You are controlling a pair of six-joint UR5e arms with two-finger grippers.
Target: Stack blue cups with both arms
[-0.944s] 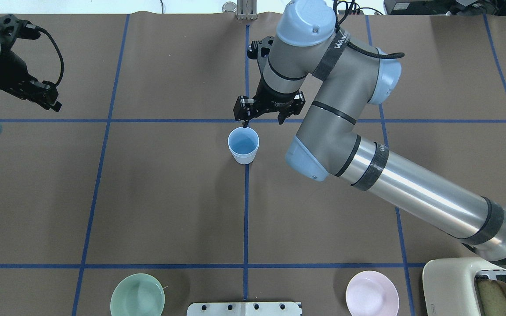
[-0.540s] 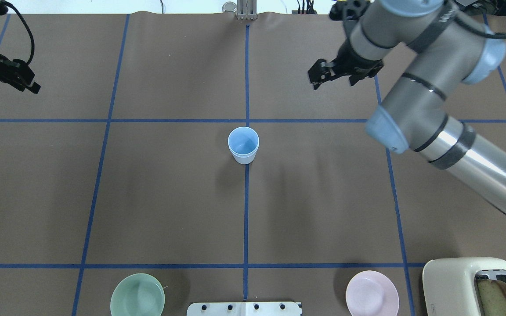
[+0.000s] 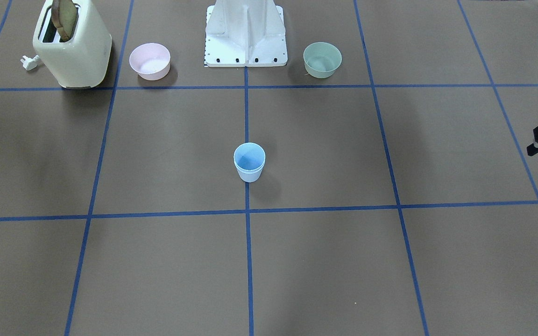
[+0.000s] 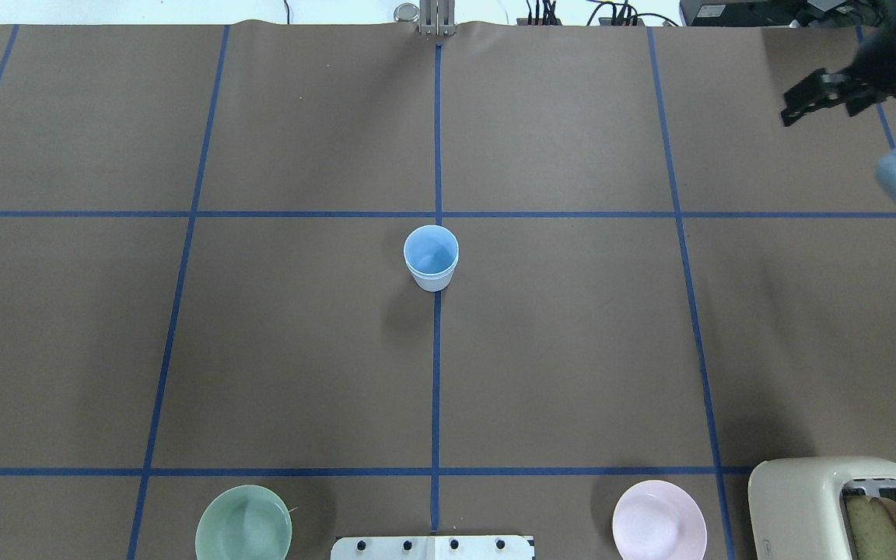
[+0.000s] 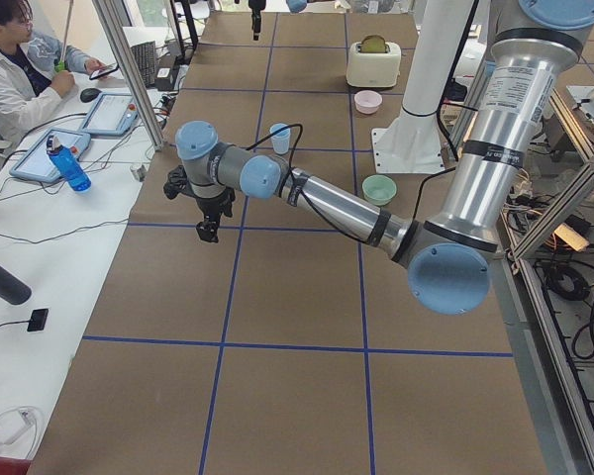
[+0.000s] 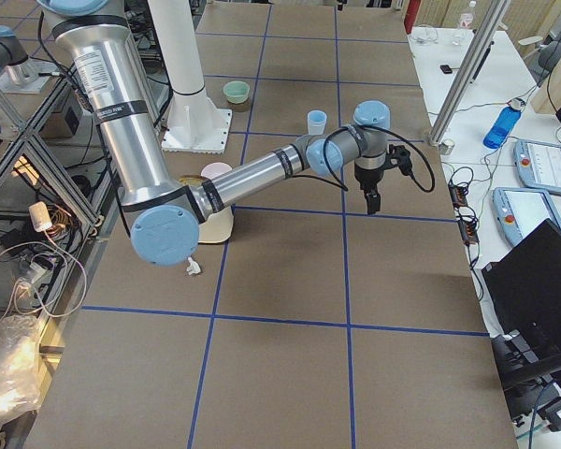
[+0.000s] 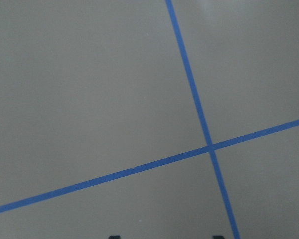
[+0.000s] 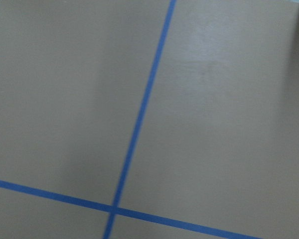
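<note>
Withdrawn with right jaws apart and empty from just beside the cups (image 4: 431,260) to well clear, with left jaws likewise apart and far off, leaving the nested pair upright on the worktop (image 4: 572,350) midway between; looks like stacking done.

No text, brand or number could be read in any view. The right arm carried a pale printed sticker (image 5: 520,91) on its upright silver tube. The print was too small to make out. Beside the desk, a tablet (image 6: 547,166) showed a lit screen with rows of content, none of it legible.
</note>
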